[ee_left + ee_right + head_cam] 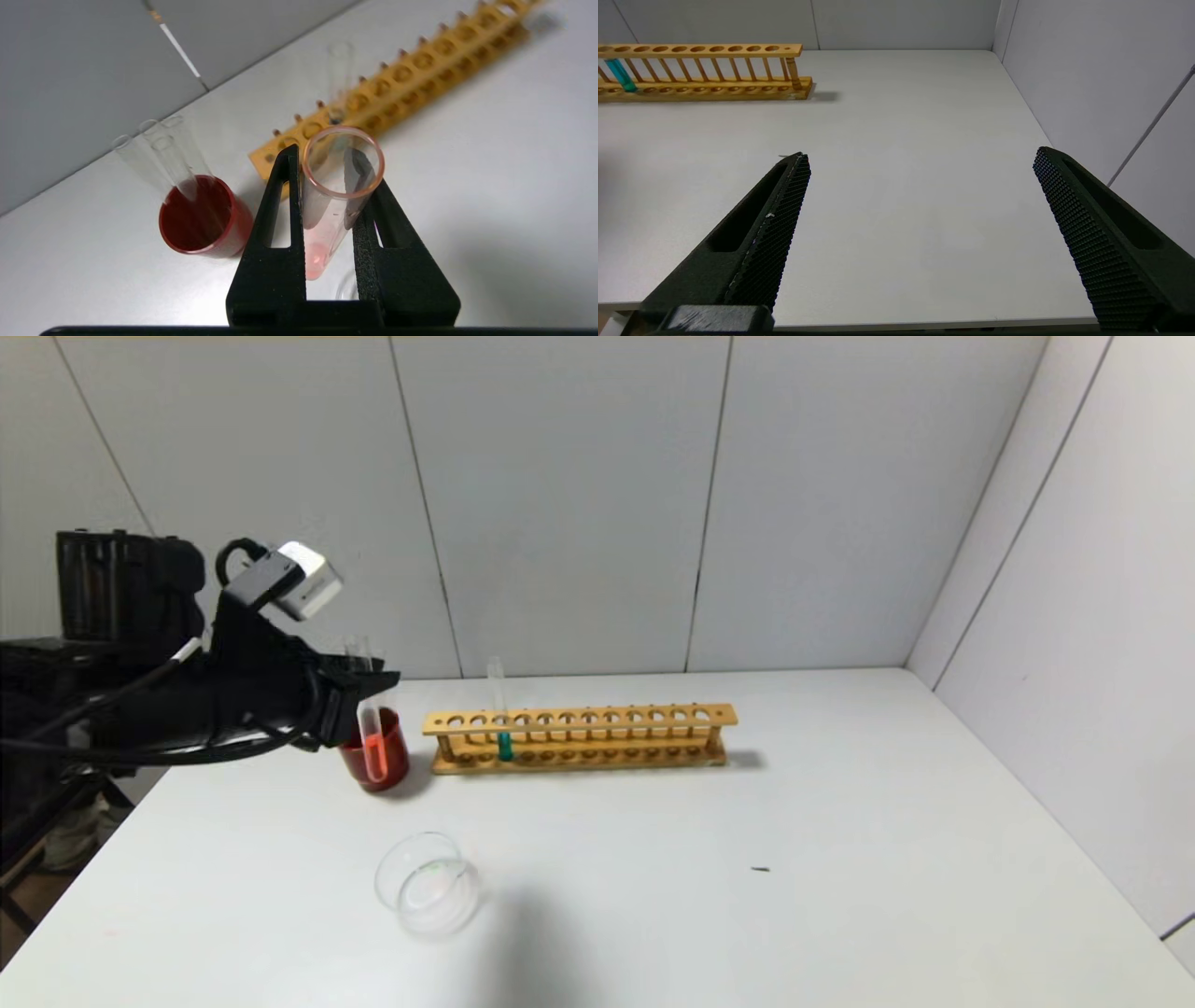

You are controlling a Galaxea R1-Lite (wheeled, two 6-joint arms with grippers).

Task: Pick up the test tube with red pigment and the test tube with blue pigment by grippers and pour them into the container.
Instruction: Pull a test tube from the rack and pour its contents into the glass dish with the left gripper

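My left gripper [366, 700] is shut on the test tube with red pigment [374, 744] and holds it upright above the table, in front of the dark red cup. In the left wrist view the tube [327, 210] sits between the black fingers [275, 224], with orange-red liquid in its bottom. The test tube with blue pigment [502, 723] stands in the wooden rack [597, 737]; it also shows in the right wrist view [622, 75]. The container [428, 881], a clear glass dish, lies on the table in front of the cup. My right gripper [920, 158] is open and empty over the table's near right edge.
A dark red cup [392, 767] with empty clear tubes [159, 154] in it stands left of the rack. Grey walls close the back and right sides. A small dark speck [760, 869] lies on the white table [840, 859].
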